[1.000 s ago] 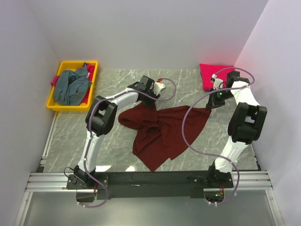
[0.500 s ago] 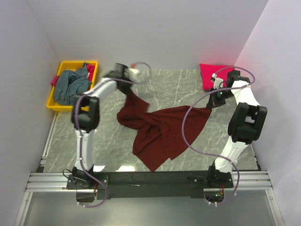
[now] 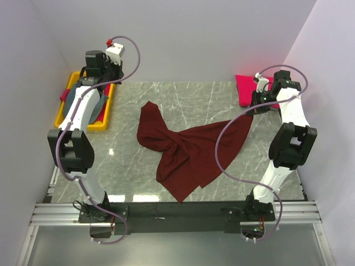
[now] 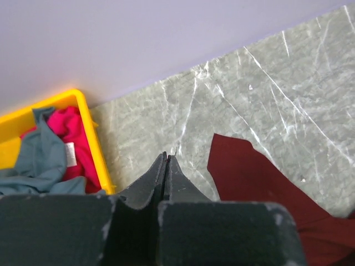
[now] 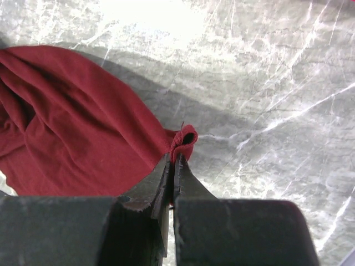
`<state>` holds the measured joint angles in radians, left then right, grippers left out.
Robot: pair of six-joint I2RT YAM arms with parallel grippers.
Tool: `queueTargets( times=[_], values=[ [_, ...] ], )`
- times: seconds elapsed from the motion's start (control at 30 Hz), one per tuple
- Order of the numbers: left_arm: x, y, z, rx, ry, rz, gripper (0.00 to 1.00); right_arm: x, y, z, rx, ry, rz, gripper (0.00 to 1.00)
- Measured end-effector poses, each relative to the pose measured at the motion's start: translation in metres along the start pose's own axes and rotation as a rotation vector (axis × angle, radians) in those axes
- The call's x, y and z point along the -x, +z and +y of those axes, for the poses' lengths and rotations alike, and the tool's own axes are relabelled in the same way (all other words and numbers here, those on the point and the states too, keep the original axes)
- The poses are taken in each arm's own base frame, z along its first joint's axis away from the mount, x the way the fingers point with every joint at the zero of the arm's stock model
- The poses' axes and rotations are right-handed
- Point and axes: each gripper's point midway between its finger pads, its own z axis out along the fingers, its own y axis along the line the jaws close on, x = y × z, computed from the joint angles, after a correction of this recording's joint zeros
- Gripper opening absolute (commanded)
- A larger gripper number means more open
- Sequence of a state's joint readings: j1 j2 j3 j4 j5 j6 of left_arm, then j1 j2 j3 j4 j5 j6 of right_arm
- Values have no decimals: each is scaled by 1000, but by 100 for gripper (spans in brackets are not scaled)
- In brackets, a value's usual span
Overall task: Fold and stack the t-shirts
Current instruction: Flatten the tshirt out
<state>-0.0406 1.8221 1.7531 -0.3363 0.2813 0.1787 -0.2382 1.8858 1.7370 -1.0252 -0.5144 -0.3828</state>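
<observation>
**Maroon shirt pinched at its right corner; bin at far left**

The maroon t-shirt [image 3: 188, 149] lies crumpled across the middle of the marble table [image 3: 194, 97]. The right gripper [image 5: 173, 158] is clamped on a small fold at the shirt's right edge. At the far left, the yellow bin [image 3: 83, 126] holds a bunched grey-blue t-shirt [image 4: 41, 160] over pink-red cloth [image 4: 72, 130]. The left gripper [image 4: 166, 157] hangs near the bin's wall with its fingers pressed together on nothing. A folded pink-red t-shirt [image 3: 245, 88] lies in the far right corner.
</observation>
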Motion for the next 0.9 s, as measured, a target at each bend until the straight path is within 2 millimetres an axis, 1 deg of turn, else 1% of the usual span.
queueTargets(
  times=[0.03,0.07,0.1,0.13,0.2,0.23,0.27,0.3,0.37,0.43,0.5,0.53,0.57,0.63,0.7,0.77,0.83,0.87,0.9],
  values=[
    [0,0,0,-9,-6,-1,1,0,-1,0,-1,1,2,0],
    [-3,0,0,-14,-15,5,4,0,-1,0,0,3,4,0],
    [-7,1,0,-23,-22,14,11,-1,-1,0,-3,9,9,0],
    [-14,3,-1,-34,-37,31,31,-2,1,-1,-7,17,14,7],
    [-26,9,-6,-60,-66,61,45,-5,6,-5,-21,37,32,26],
    [-34,13,-9,-73,-82,79,54,-7,9,-6,-27,45,42,49],
    [-44,17,-13,-85,-105,104,63,-9,12,-9,-38,58,54,57],
    [-57,24,-17,-97,-122,132,65,-12,15,-13,-53,64,69,61],
    [-79,35,-26,-116,-156,185,66,-15,18,-16,-74,63,87,61],
    [-102,49,-36,-131,-185,240,64,-15,18,-15,-86,53,94,57],
    [-122,61,-45,-132,-199,286,64,-14,17,-11,-93,31,93,53],
    [-131,67,-49,-132,-205,308,64,-18,16,-4,-94,5,93,50],
    [-141,75,-53,-127,-214,332,64,-23,15,3,-89,-15,102,49],
    [-158,92,-61,-115,-226,381,65,-41,13,30,-71,-78,131,47],
    [-174,105,-67,-102,-229,415,66,-64,12,71,-34,-187,167,47],
    [-191,113,-74,-90,-232,451,67,-90,15,112,12,-312,204,47],
    [-206,115,-79,-80,-238,492,67,-122,18,152,77,-447,246,49],
    [-210,117,-81,-78,-235,500,67,-141,19,168,102,-510,275,49],
    [-209,117,-83,-75,-239,499,67,-159,20,181,126,-565,305,49]
  ],
)
